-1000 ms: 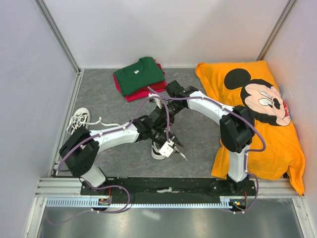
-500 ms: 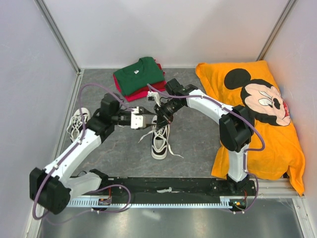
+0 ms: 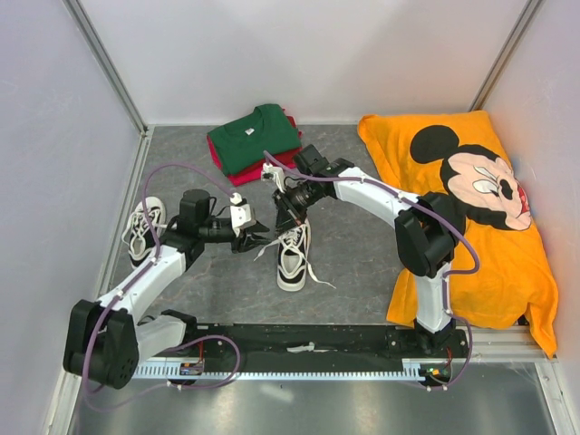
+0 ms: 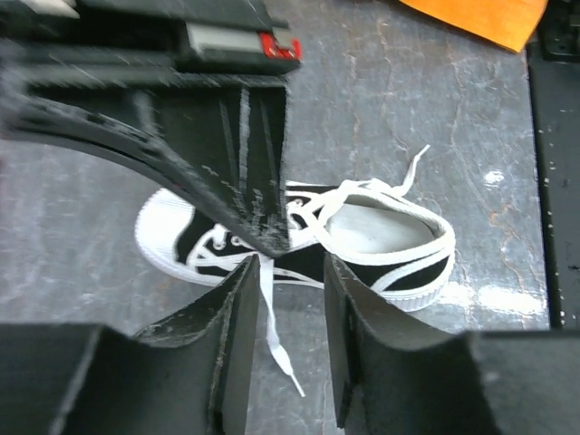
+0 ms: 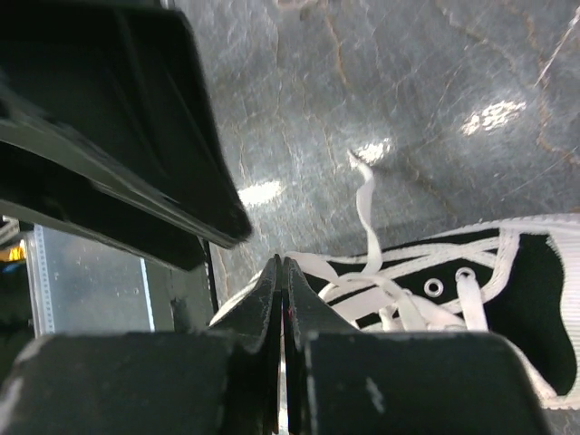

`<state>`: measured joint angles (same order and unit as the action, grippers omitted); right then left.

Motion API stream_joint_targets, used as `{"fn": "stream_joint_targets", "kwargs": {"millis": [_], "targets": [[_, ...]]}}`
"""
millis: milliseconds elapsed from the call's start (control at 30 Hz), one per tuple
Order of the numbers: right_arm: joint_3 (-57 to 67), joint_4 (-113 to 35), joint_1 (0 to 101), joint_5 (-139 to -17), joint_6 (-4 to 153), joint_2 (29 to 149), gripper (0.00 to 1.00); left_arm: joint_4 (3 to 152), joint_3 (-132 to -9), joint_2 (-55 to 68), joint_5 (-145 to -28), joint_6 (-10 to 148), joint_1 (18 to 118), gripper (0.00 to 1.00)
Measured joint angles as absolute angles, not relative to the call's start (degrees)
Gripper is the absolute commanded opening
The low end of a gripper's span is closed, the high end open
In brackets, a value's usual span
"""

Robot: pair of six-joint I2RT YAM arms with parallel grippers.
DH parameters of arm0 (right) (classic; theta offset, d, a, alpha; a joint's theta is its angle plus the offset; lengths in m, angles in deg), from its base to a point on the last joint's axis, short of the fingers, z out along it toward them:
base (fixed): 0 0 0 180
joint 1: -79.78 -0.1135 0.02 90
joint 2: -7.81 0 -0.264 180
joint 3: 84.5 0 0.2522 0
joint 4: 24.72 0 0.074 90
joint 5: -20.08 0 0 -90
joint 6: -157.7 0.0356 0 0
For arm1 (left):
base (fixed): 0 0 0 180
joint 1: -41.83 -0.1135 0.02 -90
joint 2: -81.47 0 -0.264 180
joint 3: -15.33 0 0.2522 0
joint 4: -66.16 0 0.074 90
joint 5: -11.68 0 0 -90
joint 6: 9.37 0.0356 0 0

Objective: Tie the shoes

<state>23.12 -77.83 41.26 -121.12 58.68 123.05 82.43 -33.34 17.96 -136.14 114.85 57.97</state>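
The left gripper (image 3: 254,239) has swung off the shoe (image 3: 292,258) it covered a second ago and drawn back — the shoe now lies uncovered just ahead of its parted jaws, a loose lace (image 4: 275,328) hanging between them. The right gripper (image 3: 286,201) has shifted slightly to its left.

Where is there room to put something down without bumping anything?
Bare tabletop lies between the middle shoe and the orange cloth, and in the back-left corner beside the green shirt. Crowded where the left end effector and right end effector hover by that shoe.
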Motion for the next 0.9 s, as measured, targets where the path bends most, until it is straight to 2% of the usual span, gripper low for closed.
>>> {"fn": "stream_joint_targets", "kwargs": {"millis": [367, 500, 567, 667, 700, 833, 900], "targets": [[23.12, -73.59, 41.26, -121.09, 63.67, 123.07, 0.04, 74.76, -32.12, 11.32, -137.34, 112.75, 57.84, 0.52], [23.12, -72.67, 41.04, -121.33, 64.56, 123.10, 0.04, 72.90, -31.77, 10.66, -136.88, 112.16, 57.65, 0.40], [23.10, -72.63, 40.85, -121.68, 64.98, 123.10, 0.04, 72.29, -31.77, 10.47, -136.66, 111.96, 57.56, 0.28], [23.06, -72.37, 40.67, -121.64, 65.09, 123.10, 0.04, 72.24, -31.77, 10.07, -136.18, 111.68, 57.43, 0.22], [23.03, -72.21, 40.74, -121.49, 65.11, 123.10, 0.04, 72.26, -31.79, 9.92, -136.01, 111.70, 57.38, 0.22], [22.62, -71.62, 40.69, -121.25, 65.15, 123.12, 0.03, 74.23, -32.40, 9.70, -135.68, 113.25, 57.38, 0.37], [22.38, -71.41, 40.65, -121.36, 65.17, 123.12, 0.02, 75.41, -32.91, 9.37, -135.66, 114.87, 57.41, 0.40]]}}
